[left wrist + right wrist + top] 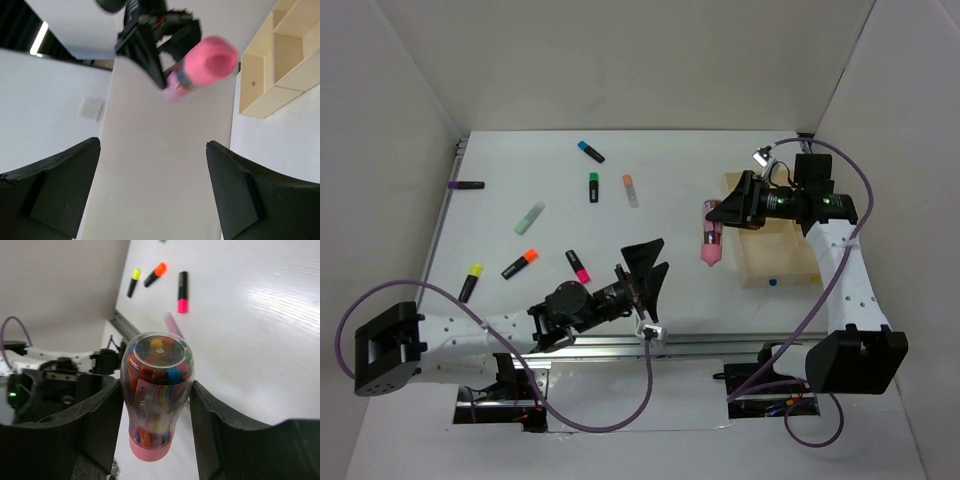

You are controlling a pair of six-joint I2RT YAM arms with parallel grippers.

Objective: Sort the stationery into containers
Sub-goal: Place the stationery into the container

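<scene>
My right gripper [717, 213] is shut on the pink tube [709, 245], a clear bottle of coloured pens with a pink cap, and holds it above the table just left of the wooden tray [782, 262]. In the right wrist view the tube [156, 390] sits between both fingers [100, 425]. My left gripper [650, 268] is open and empty at the table's near middle, and its view shows the tube [206, 62] and the tray [260, 75] ahead. Several markers lie at the left: blue [590, 151], green [593, 186], pale orange [631, 190], pink [578, 265].
More markers lie further left: purple [467, 185], pale green [529, 217], orange [520, 264], yellow [470, 282]. The right arm [830, 235] reaches over the tray's far part. White walls enclose the table on three sides.
</scene>
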